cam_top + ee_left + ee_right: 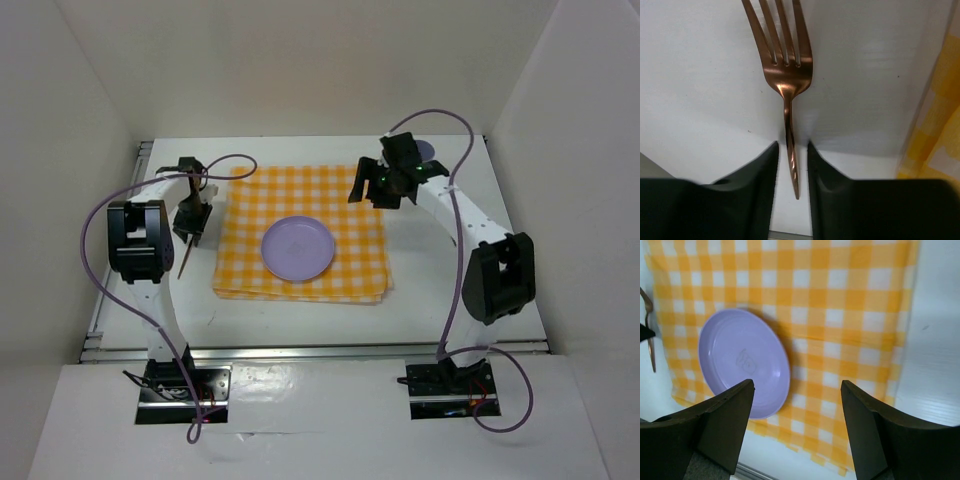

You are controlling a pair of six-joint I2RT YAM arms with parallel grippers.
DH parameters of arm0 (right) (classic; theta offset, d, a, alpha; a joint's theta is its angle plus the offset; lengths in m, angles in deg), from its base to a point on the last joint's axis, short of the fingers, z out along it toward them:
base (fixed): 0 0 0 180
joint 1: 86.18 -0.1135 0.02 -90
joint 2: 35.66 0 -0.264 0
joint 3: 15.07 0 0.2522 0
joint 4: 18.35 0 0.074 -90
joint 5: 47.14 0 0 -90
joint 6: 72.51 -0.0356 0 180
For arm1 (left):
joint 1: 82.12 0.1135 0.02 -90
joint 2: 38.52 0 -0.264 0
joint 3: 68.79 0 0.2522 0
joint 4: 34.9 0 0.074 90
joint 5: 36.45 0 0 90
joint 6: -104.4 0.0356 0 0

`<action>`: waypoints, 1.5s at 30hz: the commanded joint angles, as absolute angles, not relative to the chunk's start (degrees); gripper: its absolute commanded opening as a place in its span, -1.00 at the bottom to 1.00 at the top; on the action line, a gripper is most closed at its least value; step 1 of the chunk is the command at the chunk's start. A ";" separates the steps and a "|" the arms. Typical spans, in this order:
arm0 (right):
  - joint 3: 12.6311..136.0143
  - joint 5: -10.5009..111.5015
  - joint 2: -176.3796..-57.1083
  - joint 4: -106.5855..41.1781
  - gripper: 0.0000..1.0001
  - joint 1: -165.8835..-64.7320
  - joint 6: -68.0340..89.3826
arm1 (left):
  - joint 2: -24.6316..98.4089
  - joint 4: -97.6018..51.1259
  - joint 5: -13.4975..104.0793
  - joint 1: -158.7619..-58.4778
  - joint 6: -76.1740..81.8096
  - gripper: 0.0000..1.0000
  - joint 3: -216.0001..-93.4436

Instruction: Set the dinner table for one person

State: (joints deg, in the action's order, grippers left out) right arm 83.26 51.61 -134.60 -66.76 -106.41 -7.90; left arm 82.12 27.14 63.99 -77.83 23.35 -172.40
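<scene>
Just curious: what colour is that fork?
Coppery rose-gold fork, clearest in the left wrist view.

You had the cloth (300,195) lying on the bench (420,310) in the middle of the overhead frame. The plate (298,249) sat on it, just below its centre. The fork (785,65) was left of the cloth's left edge, its handle between the fingers of the left claw (792,155). The right claw (795,385) hung over the cloth's upper right corner, right of the plate.
</scene>
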 commanded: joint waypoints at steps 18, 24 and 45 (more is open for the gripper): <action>78.49 53.50 -124.52 -66.21 0.56 -98.40 -7.38 | 82.34 34.58 55.57 -75.18 9.15 -1.00 -184.75; 77.27 52.97 -123.99 -66.21 0.56 -98.40 -7.38 | 74.17 35.38 58.77 -79.66 2.19 -1.00 -187.41; 74.01 49.80 -121.71 -67.44 0.56 -96.82 -8.00 | 85.22 37.83 61.63 -93.37 -8.01 -1.00 -185.91</action>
State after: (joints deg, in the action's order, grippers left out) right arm 74.22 51.02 -124.50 -67.46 -97.69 -8.16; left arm 82.34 36.56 58.31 -93.50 -5.90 -185.29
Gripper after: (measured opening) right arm 0.778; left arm 0.022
